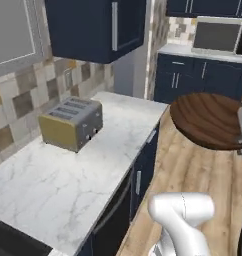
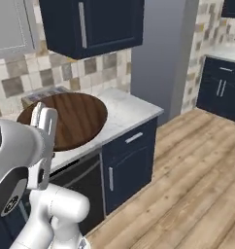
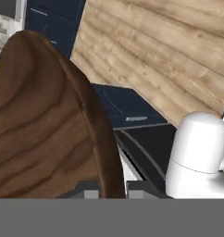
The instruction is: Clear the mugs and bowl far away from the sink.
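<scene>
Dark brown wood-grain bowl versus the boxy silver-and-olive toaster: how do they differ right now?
The round, shallow dark brown wood-grain bowl is lifted clear of the counter, its rim pinched in the gripper; the boxy silver-and-olive toaster stands on the white marble counter by the tiled wall. The bowl is wood-grained all over, while the toaster is metallic with slots on top. The bowl looks wider than the toaster.

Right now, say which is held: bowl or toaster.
The dark wooden bowl, rim pinched in the gripper; the toaster sits on the counter.
</scene>
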